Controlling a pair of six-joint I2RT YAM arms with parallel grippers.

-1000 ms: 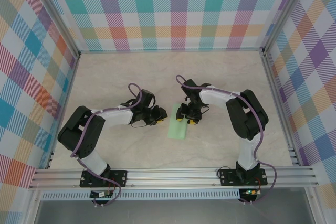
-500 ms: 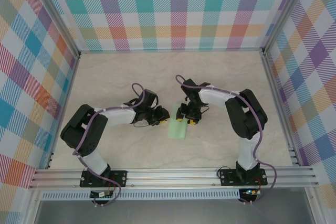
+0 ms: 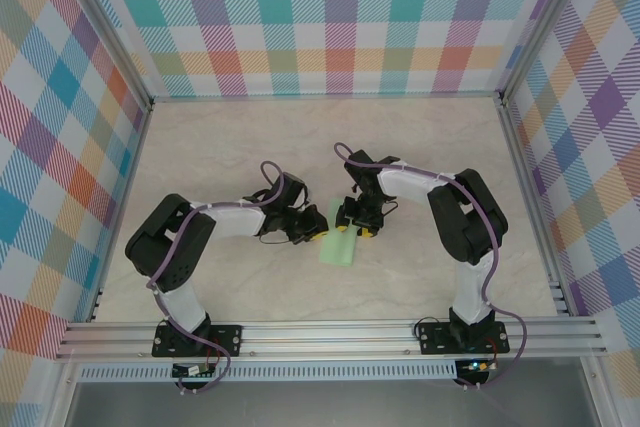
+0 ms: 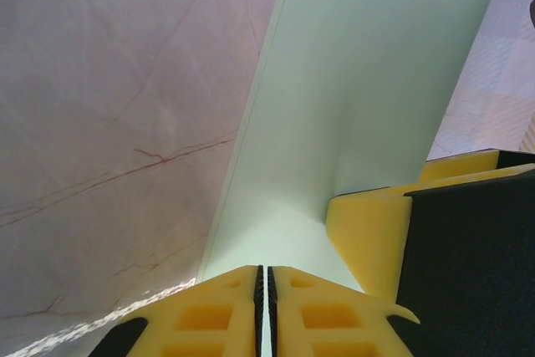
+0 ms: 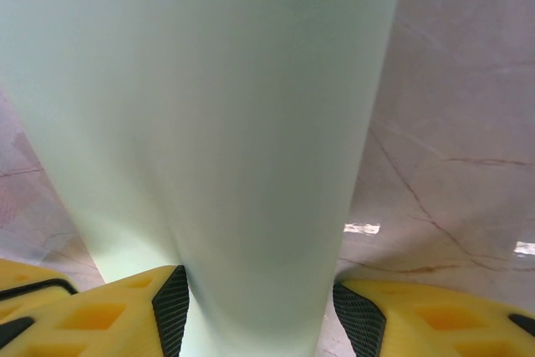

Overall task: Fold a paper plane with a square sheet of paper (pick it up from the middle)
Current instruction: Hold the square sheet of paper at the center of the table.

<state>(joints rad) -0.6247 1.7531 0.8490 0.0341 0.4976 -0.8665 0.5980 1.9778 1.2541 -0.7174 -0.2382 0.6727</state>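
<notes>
The square sheet of paper (image 3: 340,247) is pale mint green and lies folded into a narrow strip at the table's middle. From the left, my left gripper (image 3: 312,230) meets its left edge. In the left wrist view the yellow jaws (image 4: 264,290) are pressed almost together, with a pale sliver of the sheet (image 4: 359,81) between the pads. My right gripper (image 3: 353,227) stands over the strip's far end. Its black pads (image 5: 171,298) press both sides of a bowed hump of the paper (image 5: 217,123). A right finger (image 4: 376,232) rests on the sheet close beside my left jaws.
The marble-patterned tabletop (image 3: 230,147) is ringed by plaid walls (image 3: 330,17) and an aluminium frame rail (image 3: 330,332) at the near edge. Both grippers crowd within a finger's width of each other over the paper.
My left gripper has slid right to the sheet's left edge and its jaws have closed. The right arm and the paper have stayed put.
</notes>
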